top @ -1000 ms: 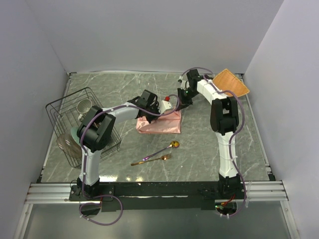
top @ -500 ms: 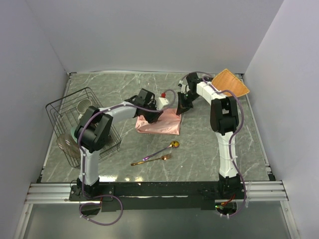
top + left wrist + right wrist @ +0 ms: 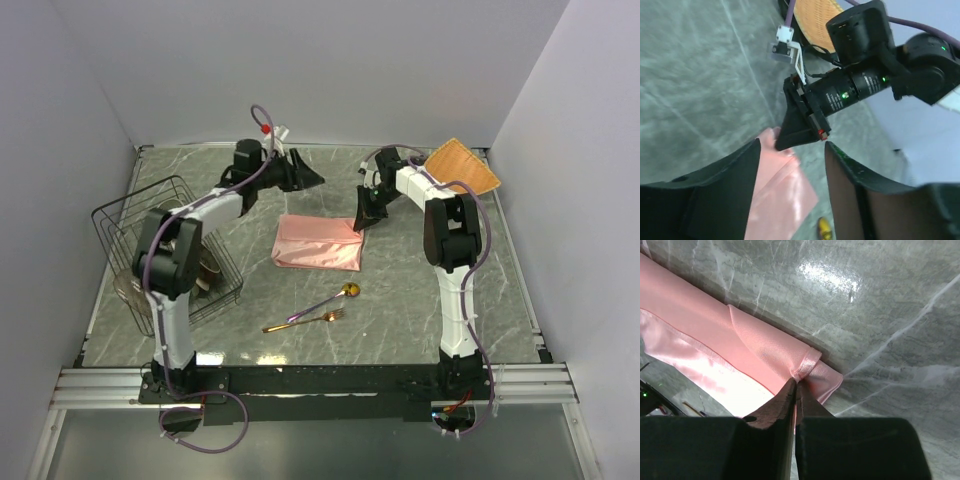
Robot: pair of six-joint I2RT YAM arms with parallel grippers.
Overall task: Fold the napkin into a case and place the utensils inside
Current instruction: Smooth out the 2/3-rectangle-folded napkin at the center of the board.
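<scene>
Salmon-pink napkin (image 3: 320,243) lies folded into a rectangle at the middle of the grey marble bench (image 3: 400,300). In the overhead frame the gold spoon (image 3: 325,302) and fork (image 3: 303,322) lie just below it, apart from the cloth. The right wrist view shows the right hand (image 3: 796,382) pressed together on a puckered ridge at the napkin's corner. The left wrist view shows the left hand (image 3: 792,145) spread with nothing between its fingers, looking down on the right hand; overhead it sits at the upper middle.
</scene>
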